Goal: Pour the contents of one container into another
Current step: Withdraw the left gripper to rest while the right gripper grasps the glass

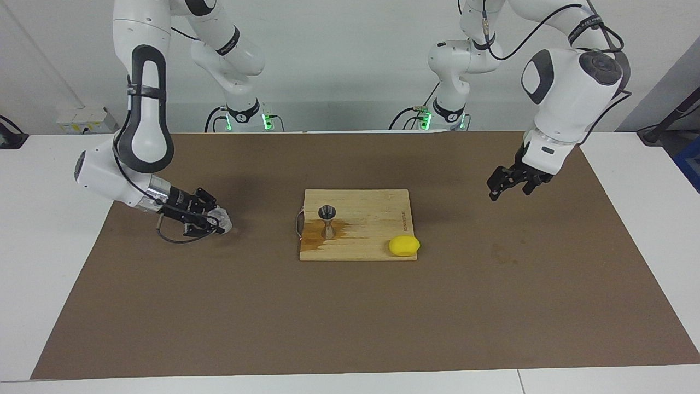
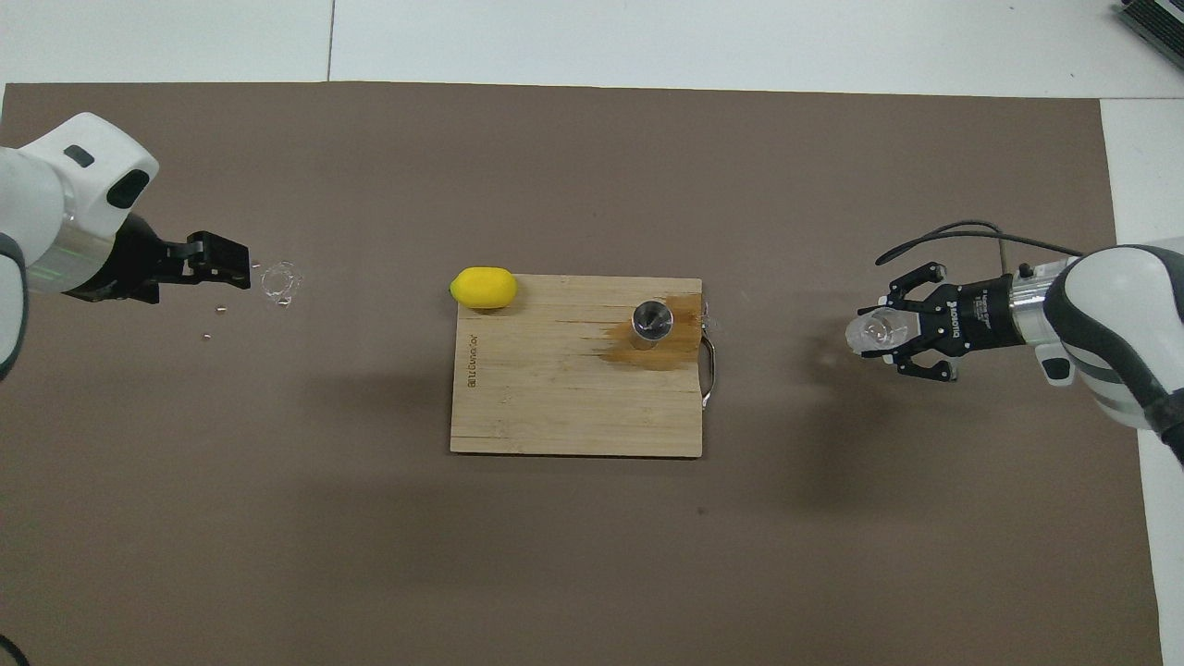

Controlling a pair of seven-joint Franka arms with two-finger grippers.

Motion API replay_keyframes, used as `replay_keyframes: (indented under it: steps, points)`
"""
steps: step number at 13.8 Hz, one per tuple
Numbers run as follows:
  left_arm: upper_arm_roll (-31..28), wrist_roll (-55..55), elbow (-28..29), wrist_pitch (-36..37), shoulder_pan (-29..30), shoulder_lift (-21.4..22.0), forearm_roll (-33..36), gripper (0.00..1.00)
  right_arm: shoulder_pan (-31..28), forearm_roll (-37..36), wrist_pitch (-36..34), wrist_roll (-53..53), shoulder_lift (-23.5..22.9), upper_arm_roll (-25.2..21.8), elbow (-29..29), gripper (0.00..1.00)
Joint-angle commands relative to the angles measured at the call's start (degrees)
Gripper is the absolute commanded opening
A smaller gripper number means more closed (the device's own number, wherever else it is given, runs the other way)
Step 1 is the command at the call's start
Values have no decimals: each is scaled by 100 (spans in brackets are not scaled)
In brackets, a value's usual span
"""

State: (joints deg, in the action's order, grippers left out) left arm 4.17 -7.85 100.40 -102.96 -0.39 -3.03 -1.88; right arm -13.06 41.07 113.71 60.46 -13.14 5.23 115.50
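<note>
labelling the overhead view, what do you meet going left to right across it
left end effector → wet ring on the mat → lemon → jigger on the cutting board → glass tumbler → right end effector gripping it

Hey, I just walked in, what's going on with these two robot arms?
The right end effector is shut on a small clear glass tumbler, low over the brown mat toward the right arm's end of the table. A metal jigger stands on the wooden cutting board, in a brown wet patch, with a lemon at one corner. The left end effector hangs open above the mat, holding nothing.
</note>
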Motion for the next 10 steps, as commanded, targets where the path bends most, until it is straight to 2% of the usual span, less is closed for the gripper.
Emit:
replay_keyframes:
  steps: [1,5,6,8,10]
  points:
    - [49,580,-12,670,135,293,381,100,442,77,116,832,294,-13,-45,0]
    - [-65,820,-117,1251,-162,742,338,100,1146,-501,494,1791,409,-22,-352,0]
    - [-387,811,-378,1426,-468,734,268,100,1304,-869,503,2202,383,-13,-553,0]
    - [-479,811,-898,1682,-367,533,-127,100,1734,-1589,635,3072,339,5,-782,0]
    - [-443,828,-874,1683,-286,558,-128,100,2121,-2092,670,3637,251,-4,-1020,0]
